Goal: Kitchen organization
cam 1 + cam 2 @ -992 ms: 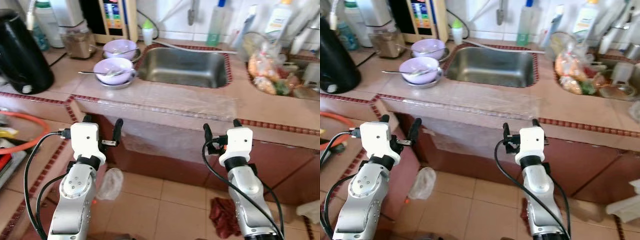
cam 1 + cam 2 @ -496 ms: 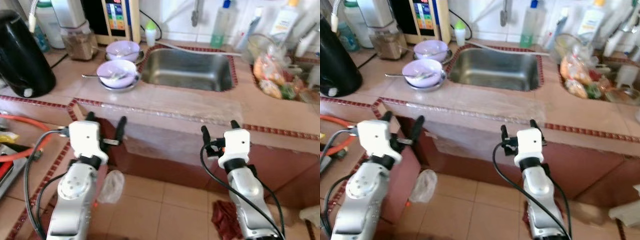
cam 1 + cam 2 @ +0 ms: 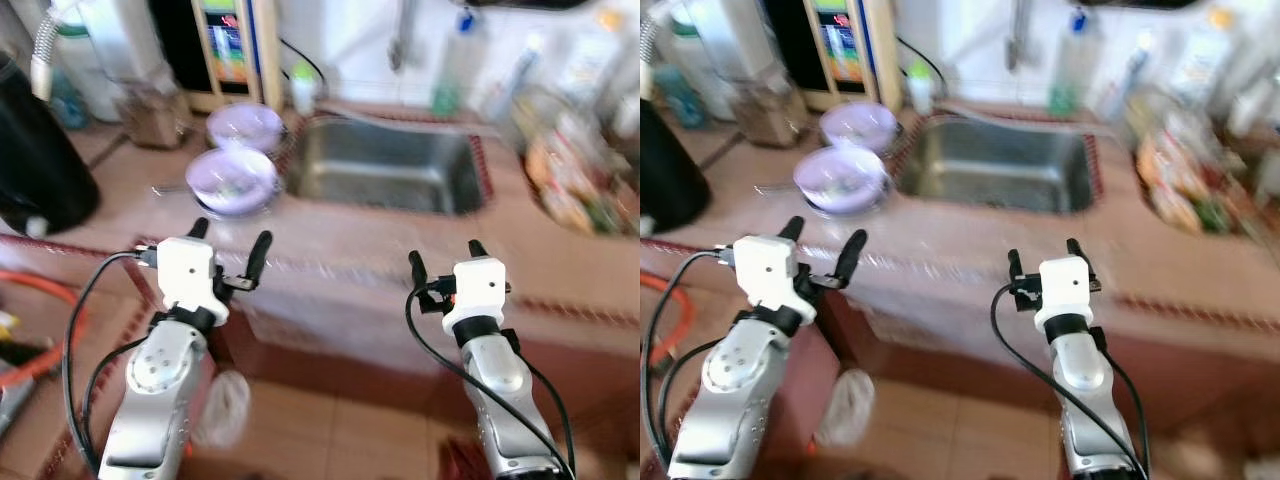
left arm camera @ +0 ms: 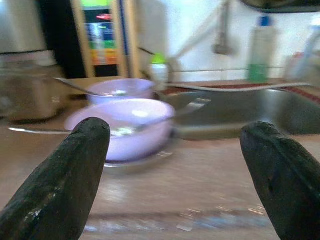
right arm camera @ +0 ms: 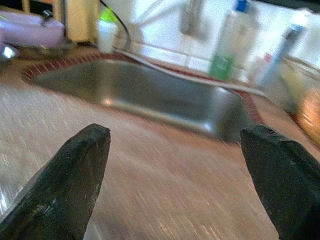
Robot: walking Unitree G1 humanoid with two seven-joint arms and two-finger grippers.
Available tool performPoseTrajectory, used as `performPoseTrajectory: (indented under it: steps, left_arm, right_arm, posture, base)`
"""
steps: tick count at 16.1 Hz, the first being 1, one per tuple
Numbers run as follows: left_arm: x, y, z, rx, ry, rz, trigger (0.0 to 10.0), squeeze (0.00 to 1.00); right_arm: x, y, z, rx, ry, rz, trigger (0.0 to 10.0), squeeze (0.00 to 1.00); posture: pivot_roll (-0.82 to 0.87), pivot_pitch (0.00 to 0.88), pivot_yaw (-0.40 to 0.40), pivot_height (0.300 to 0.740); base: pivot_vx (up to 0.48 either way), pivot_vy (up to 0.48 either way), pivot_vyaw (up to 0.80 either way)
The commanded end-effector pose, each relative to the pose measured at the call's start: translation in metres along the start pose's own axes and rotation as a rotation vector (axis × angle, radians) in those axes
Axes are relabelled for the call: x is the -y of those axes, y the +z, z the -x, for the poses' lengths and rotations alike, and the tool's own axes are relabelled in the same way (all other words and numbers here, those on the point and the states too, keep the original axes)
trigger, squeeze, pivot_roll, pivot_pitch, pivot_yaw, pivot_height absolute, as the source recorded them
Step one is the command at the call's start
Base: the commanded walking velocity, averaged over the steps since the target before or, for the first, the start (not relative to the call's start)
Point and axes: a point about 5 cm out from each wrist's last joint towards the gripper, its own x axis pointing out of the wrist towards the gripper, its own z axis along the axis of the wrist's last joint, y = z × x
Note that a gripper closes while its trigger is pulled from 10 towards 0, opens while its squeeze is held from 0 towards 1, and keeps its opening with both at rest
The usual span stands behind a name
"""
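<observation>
Blurred frames showed the left gripper and right gripper raised before the tiled counter edge, black fingers spread wide and holding nothing. Two round lilac bowls sat just beside the rectangular steel sink, on its left.

A home kitchen is shown: a steel sink is set into a tiled counter edged with red trim, with a tap mounted on the white tiled wall. Two lilac bowls are placed beside the sink, bottles are lined up behind it, and a tiled floor is seen below
</observation>
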Motion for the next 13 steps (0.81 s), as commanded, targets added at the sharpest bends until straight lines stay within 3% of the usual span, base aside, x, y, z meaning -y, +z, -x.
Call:
performPoseTrajectory:
  steps: [1,4,10,13]
  left_arm:
    - [-0.004,0.002,0.001,0.0,0.006,-0.009,10.0,0.0]
    - [0.001,0.001,0.0,-0.001,0.003,-0.005,10.0,0.0]
    - [0.008,0.001,0.001,0.007,-0.027,-0.006,10.0,0.0]
    - [0.008,0.001,0.001,0.01,-0.025,-0.006,10.0,0.0]
  right_arm:
    - [-0.005,0.002,-0.001,0.007,0.007,-0.009,10.0,0.0]
    - [-0.004,0.003,-0.004,0.013,0.009,0.001,10.0,0.0]
    - [-0.003,0.002,-0.005,0.013,0.015,0.013,10.0,0.0]
    - [-0.003,0.002,-0.005,0.013,0.018,0.015,10.0,0.0]
  posture:
    - [-0.01,0.0,0.027,0.74]
    - [-0.01,0.0,0.023,0.74]
    - [-0.01,0.0,0.017,0.74]
    - [-0.01,0.0,0.013,0.74]
  base:
    - [0.442,0.0,0.0]
    - [0.368,0.0,0.0]
    - [0.0,0.0,0.0]
    - [0.0,-0.306,0.0]
